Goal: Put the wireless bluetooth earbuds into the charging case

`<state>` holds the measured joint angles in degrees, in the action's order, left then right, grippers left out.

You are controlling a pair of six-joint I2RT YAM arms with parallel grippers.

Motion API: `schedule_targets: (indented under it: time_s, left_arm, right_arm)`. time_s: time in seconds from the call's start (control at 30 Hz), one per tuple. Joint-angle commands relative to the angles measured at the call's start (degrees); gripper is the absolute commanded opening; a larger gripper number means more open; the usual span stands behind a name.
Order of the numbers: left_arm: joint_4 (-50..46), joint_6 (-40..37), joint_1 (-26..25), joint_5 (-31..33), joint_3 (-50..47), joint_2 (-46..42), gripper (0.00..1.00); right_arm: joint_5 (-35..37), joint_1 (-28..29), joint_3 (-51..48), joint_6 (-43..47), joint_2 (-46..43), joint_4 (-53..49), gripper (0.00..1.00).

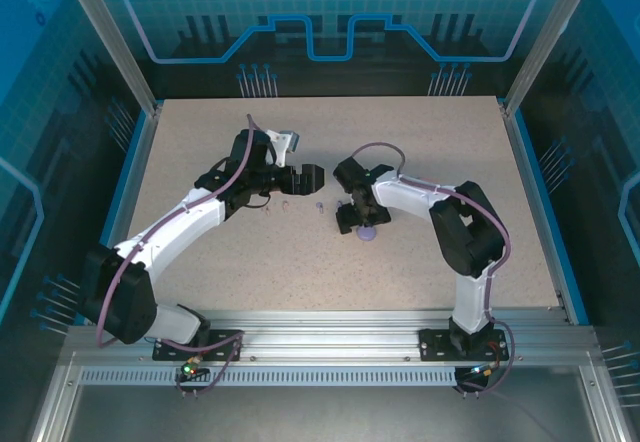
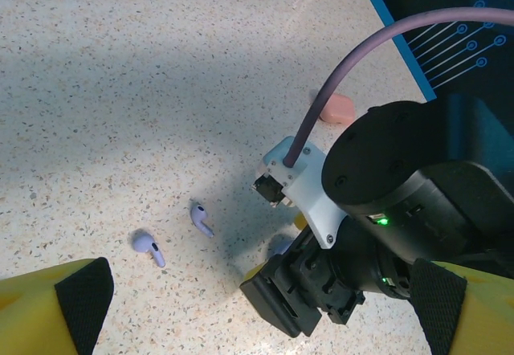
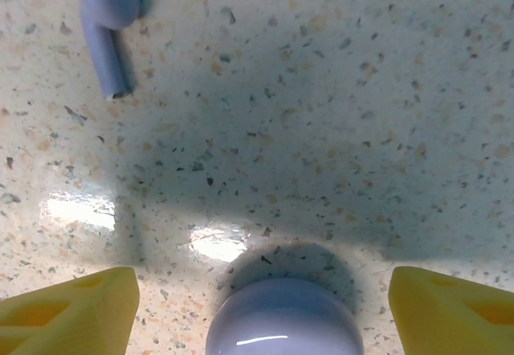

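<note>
**Step in hand (my judgement):** securing the purple case [image 3: 281, 327] before any bud goes in.

**Right gripper** [image 1: 352, 218]: low at mid-table. Its yellow fingers [image 3: 72, 311] straddle the case, one on each side, with a clear gap on both sides. The jaws are apart and hold nothing. I cannot tell whether the lid is up or shut (the wrist camera gets just a rounded, glossy top).

**Task items:** neither bud is seated. One purple earbud [image 2: 150, 246] and the second purple earbud [image 2: 201, 218] lie flat on the table [image 1: 450, 142], close together and just left of the case.

**Left gripper** [image 1: 305, 177]: hovers left of the buds, spread fully wide and empty.

**Other:** a pinkish case [image 2: 336, 108] sits apart, beyond the right arm.

**Next move calls for:**
- The right fingers should close squarely on the case without sliding it.
- The left gripper should then descend over one bud. The buds are tiny and lie flat, so I would want a low, well-centred pinch.
- The two grippers are working near each other, so clearance between them needs watching.
</note>
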<state>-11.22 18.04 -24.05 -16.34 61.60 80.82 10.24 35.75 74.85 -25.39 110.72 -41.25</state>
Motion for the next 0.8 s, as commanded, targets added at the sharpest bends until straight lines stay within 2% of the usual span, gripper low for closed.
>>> schedule_targets:
  time_s: [0.0, 0.4, 0.77]
  left_arm:
    - [1.2, 0.3, 0.3, -1.0, -0.5, -1.7, 0.99]
    - [0.9, 0.4, 0.3, -1.3, 0.6, -0.7, 0.99]
    - [0.7, 0.1, 0.2, -1.8, 0.8, -0.5, 0.99]
  right_arm:
    - [-0.4, 1.1, -0.4, 0.9, 1.4, -2.6, 0.78]
    - [0.6, 1.3, -0.5, 0.5, 1.8, -3.8, 0.69]
    - [1.1, 1.9, -1.5, 0.0, 1.2, -5.0, 0.69]
